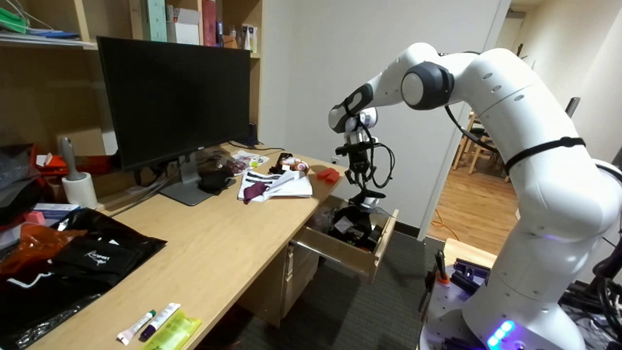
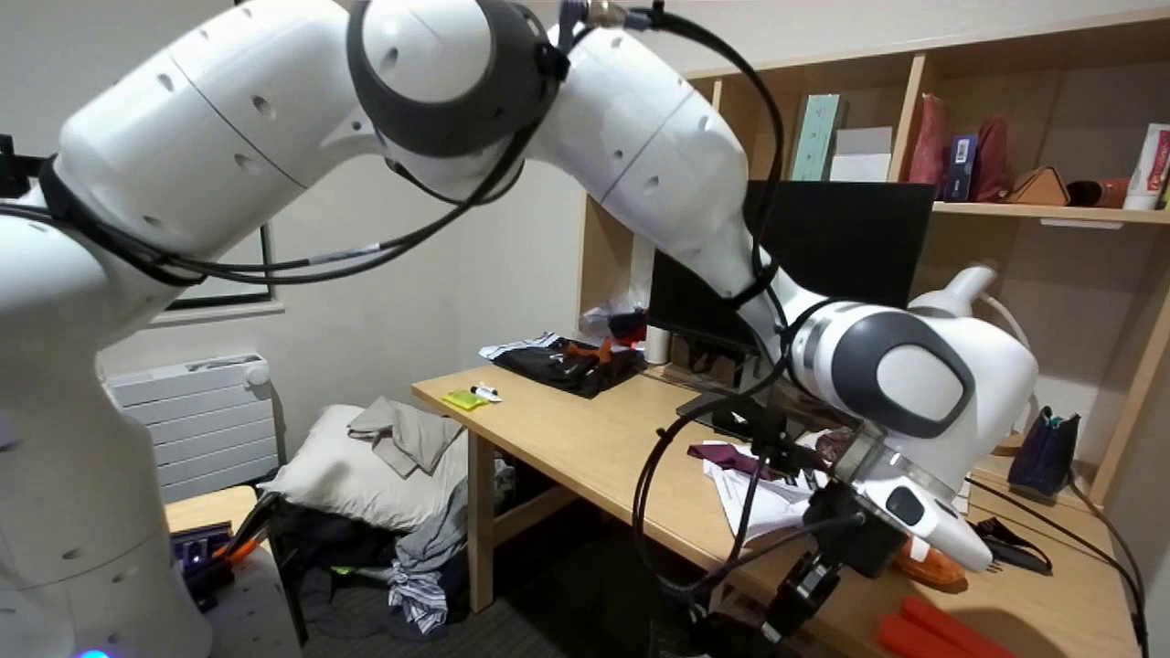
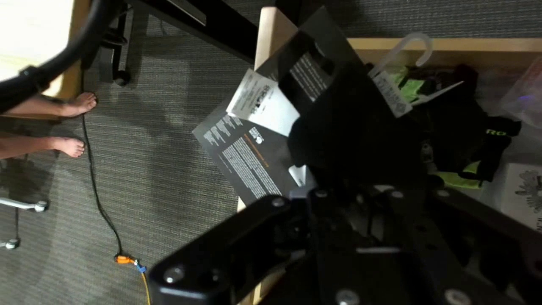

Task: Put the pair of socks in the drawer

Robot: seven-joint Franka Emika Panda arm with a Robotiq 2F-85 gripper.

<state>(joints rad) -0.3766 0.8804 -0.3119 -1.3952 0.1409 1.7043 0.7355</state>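
Note:
The pair of socks is a black soft bundle (image 1: 368, 195) with dark printed card and white tags. It hangs from my gripper (image 1: 362, 186) above the open drawer (image 1: 335, 249). In the wrist view the black bundle (image 3: 351, 127) lies in front of my fingertips (image 3: 358, 195), with card sticking out past the drawer's front panel (image 3: 271, 36). My gripper appears shut on the bundle; the dark fabric hides the exact contact. In an exterior view my gripper (image 2: 777, 626) is at the bottom edge, and the drawer and socks are mostly out of view there.
The drawer holds black and green fabric (image 3: 461, 178), a white box (image 3: 523, 190) and clear plastic. Papers (image 1: 291, 188), red pieces (image 1: 328, 175), a monitor (image 1: 180, 102) and a black bag (image 1: 104, 257) are on the desk. A person's bare feet (image 3: 70, 146) show on the floor.

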